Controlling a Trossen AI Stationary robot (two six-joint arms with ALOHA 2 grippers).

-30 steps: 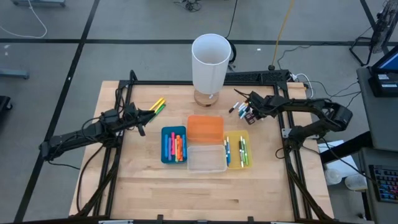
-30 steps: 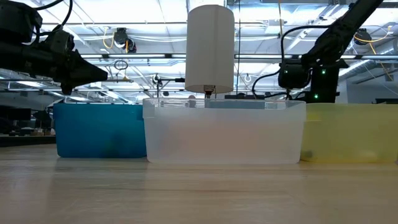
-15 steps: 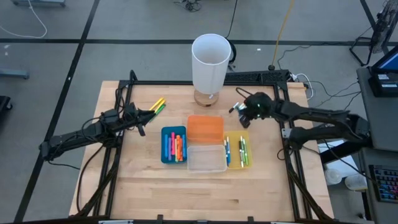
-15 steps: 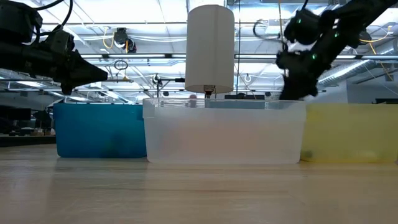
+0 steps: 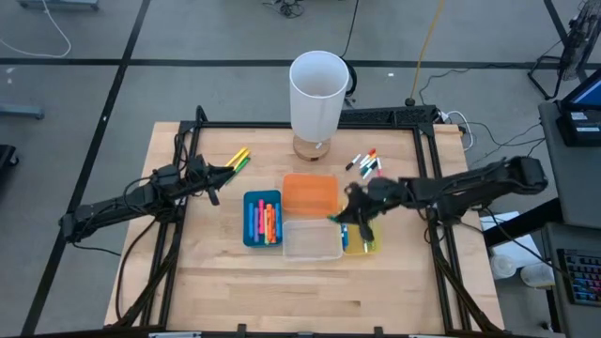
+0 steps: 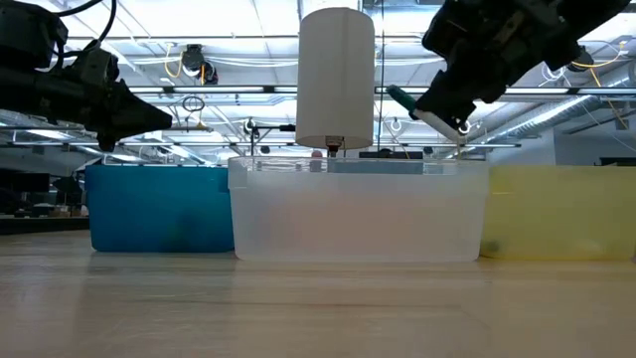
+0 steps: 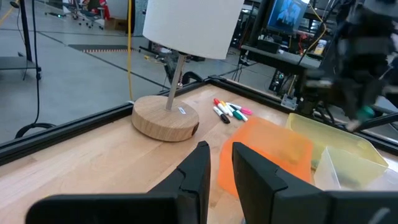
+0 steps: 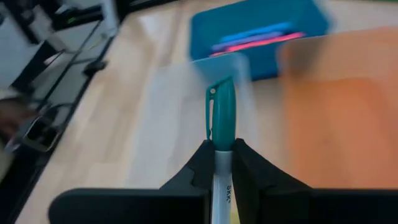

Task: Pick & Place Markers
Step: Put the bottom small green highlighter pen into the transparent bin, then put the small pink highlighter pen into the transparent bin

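From above, the right gripper [image 5: 348,217] hangs over the yellow bin [image 5: 368,246] by the clear bin [image 5: 312,246]. Its wrist view shows it clamped on a teal-capped marker [image 8: 220,124]. Released crooked, the marker could land in the wrong bin. Left gripper [image 7: 219,163] waits, slightly parted.

This is a robotics lab or industrial workshop, not a home. The wooden table [image 5: 235,282] sits inside a black metal frame [image 5: 404,115] on a grey concrete floor [image 5: 141,38] crossed by dark lines, with loose cables [image 5: 38,33] trailing over it. At table height, the room behind shows an open ceiling with exposed beams [image 6: 229,94], ducts and strip lights [image 6: 199,20] (a large hall, by the look of it). Off to one side stands a computer screen [image 5: 587,94] with a keyboard [image 5: 580,272], and another lit screen [image 7: 287,15] glows beyond the table.
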